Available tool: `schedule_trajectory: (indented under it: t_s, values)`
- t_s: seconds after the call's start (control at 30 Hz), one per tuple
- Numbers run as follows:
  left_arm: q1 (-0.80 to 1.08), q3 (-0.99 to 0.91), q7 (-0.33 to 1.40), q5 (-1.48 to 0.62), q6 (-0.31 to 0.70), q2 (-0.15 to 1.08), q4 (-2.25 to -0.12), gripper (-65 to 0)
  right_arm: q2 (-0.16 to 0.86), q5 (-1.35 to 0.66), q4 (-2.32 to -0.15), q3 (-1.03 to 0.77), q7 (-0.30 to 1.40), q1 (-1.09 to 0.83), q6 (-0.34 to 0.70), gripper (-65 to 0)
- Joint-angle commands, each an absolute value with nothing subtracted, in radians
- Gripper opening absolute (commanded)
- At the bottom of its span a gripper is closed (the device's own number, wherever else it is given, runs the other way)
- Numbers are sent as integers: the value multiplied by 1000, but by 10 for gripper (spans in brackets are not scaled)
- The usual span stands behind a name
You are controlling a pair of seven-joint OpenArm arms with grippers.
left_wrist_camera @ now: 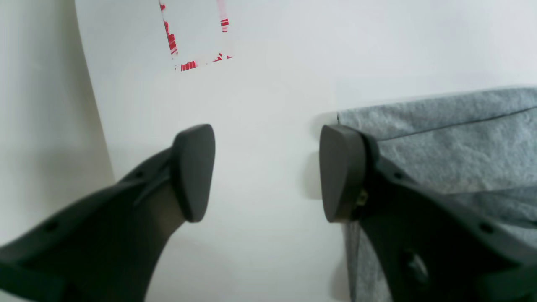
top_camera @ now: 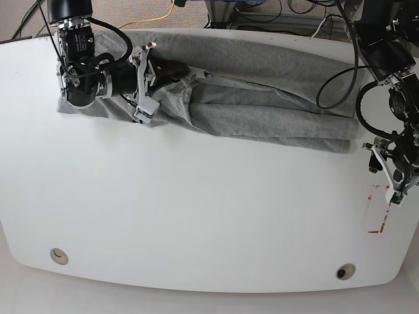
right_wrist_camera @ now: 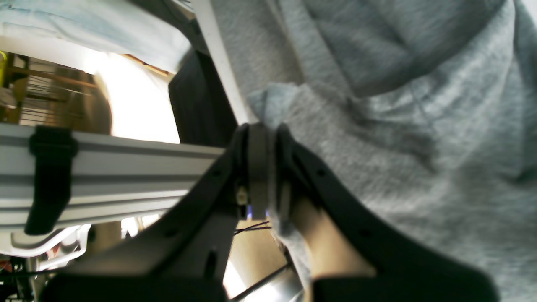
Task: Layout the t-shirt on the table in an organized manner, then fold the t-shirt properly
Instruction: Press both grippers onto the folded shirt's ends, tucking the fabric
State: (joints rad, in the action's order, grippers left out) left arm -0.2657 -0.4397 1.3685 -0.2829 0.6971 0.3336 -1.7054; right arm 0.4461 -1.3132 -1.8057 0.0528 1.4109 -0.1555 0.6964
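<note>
The right gripper (right_wrist_camera: 265, 167) was seen clenched on a fold of the t-shirt (top_camera: 262, 98), the grey cloth pinched between its fingers (right_wrist_camera: 256, 167) and spreading away to one side of them. The left gripper (left_wrist_camera: 267, 172) was held released, nothing between its parted fingers (left_wrist_camera: 193, 172); bare table (top_camera: 196, 216) lay beneath the gap, a corner of the t-shirt lay just beyond one fingertip, and a red dashed marking (left_wrist_camera: 188, 63) was seen ahead.
</note>
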Motion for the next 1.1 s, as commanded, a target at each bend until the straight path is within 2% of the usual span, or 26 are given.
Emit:
schedule_trajectory:
  t_s: [0.0,0.23,0.4,0.47,0.63,0.83,0.9,1.03,1.07]
  values:
    - [-286,-443,1354,-286,698,352,-1722,-278,456,-1342,-1824,56,1392,-163,698,-552]
    - [-286,-437,1354,-286,698,354,-1724,-278,455,-1359,-1824,65,1392,-226,698,-243]
    - [-285,-394,1354,-286,698,357,-1727,-278,472,-1425,-1824,62,1394,-249,698,-52]
    - [-277,-381,1356,-289,698,357,-1727,-278,495,-1443,-1824,61,1394,-245,698,-3]
    - [-223,-334,1356,-295,698,354,-1782,-278,536,-1457,-1824,22,1386,-220,698,0]
    - [-139,-257,1356,-295,698,351,-1928,-278,550,-1449,-1822,-119,1386,-208,698,-5]
    - [-116,-251,1356,-295,698,349,-1962,-278,547,-1449,-1821,-157,1386,-208,698,-57]
    - [-70,-259,1356,-295,698,328,-1992,-279,544,-1434,-1817,-216,1386,-214,698,-224]
    - [-59,-268,1356,-295,698,323,-1994,-285,544,-1415,-1817,-222,1386,-214,698,-285]
